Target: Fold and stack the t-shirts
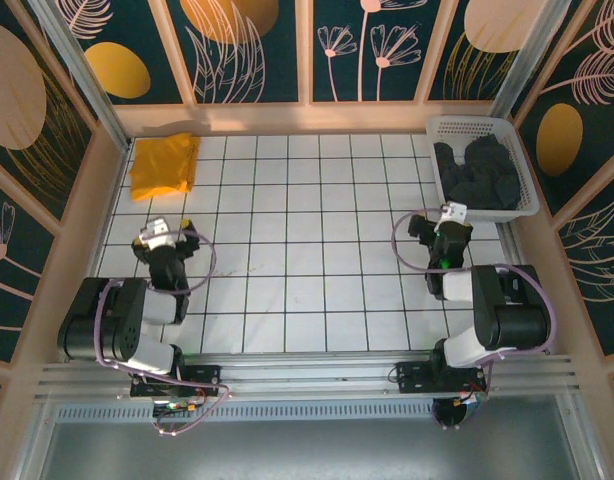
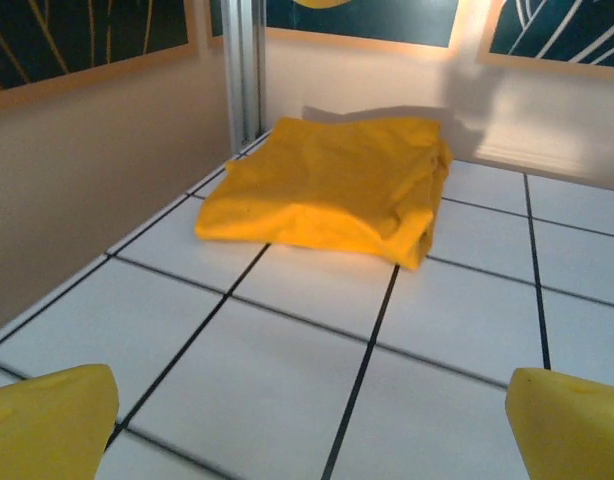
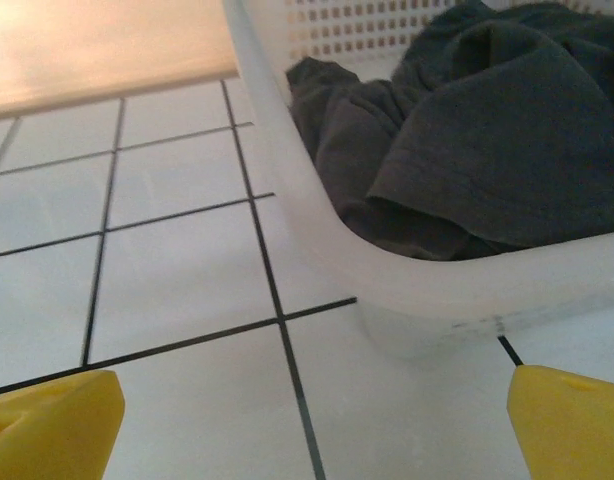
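Note:
A folded mustard t-shirt (image 1: 163, 165) lies at the table's far left corner; the left wrist view shows the mustard t-shirt (image 2: 332, 185) ahead on the tiles. Crumpled dark charcoal t-shirts (image 1: 477, 172) fill the white basket (image 1: 524, 165) at the far right, and the dark t-shirts (image 3: 467, 150) appear over the basket rim (image 3: 317, 225). My left gripper (image 1: 184, 225) is open, well short of the mustard shirt, with bare tile between its fingertips (image 2: 52, 425). My right gripper (image 1: 435, 216) is open just in front of the basket, nothing between its fingertips (image 3: 57, 425).
The table is a white tiled surface (image 1: 307, 260) with black grid lines, enclosed by low beige walls (image 1: 307, 117). Both arm bases sit at the near edge. The basket stands against the right wall.

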`<state>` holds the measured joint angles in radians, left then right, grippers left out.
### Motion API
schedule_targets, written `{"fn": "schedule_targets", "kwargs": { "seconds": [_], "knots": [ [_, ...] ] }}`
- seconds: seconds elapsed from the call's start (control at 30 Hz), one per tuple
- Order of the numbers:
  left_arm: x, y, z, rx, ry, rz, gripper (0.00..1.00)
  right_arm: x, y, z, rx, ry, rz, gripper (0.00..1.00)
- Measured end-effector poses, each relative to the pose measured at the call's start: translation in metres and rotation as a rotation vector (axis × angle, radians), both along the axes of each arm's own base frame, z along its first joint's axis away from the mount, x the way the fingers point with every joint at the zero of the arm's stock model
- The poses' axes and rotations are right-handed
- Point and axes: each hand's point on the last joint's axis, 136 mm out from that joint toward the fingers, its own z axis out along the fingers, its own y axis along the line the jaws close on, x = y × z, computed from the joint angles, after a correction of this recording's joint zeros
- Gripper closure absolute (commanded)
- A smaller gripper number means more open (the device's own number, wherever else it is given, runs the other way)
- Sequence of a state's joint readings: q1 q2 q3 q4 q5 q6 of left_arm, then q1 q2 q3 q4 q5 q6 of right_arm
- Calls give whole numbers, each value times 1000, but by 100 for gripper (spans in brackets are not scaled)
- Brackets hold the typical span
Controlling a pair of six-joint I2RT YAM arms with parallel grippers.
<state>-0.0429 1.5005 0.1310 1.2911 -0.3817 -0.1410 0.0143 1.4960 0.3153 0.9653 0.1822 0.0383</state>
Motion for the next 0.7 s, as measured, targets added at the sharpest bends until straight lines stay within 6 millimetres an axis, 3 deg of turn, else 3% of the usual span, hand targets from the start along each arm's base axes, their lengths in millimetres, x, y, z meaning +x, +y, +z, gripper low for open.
{"fn": "schedule_targets", "kwargs": {
  "seconds": [0.07,0.13,0.27,0.7],
  "knots": [
    [-6,0,-12,2,34,-7,1,-11,-2,-1,2,-47,7,1],
    [3,-2,-4,2,15,-16,1,-18,-2,-10,5,-32,11,1],
    [23,-4,22,-2,-66,-30,1,-15,1,-3,11,-66,32,1],
    [23,-4,22,-2,-65,-33,1,-12,7,6,17,-105,70,1]
  ]
}}
